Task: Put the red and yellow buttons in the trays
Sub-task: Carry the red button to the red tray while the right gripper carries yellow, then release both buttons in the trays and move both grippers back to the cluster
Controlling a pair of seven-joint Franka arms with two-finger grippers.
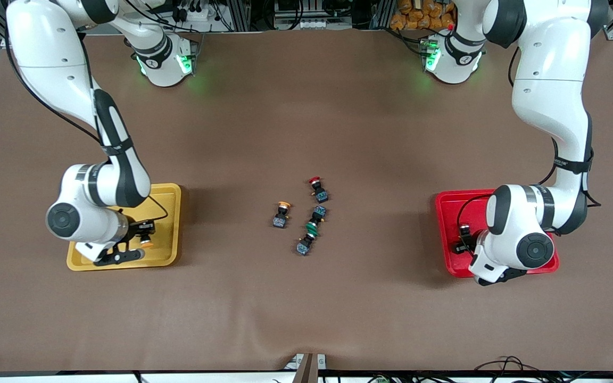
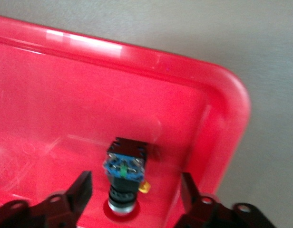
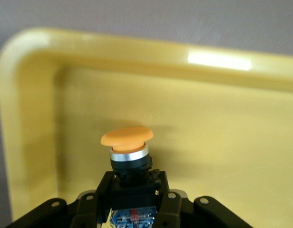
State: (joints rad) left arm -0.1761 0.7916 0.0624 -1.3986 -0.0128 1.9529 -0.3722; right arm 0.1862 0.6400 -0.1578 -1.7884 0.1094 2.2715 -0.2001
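Both hands over their trays, one button freed, one gripped.

We see the left hand (image 2: 134,190) spread open over a button (image 2: 125,173) lying in the red tray (image 2: 222,95); the right hand (image 3: 132,202) clenches an orange-capped button (image 3: 127,142) (cap pointing away from it) over the yellow tray (image 3: 232,114).

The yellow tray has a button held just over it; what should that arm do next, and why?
Probably open the right gripper: its fingers are shut on the orange-capped button low over the yellow tray, so letting go should leave it inside.
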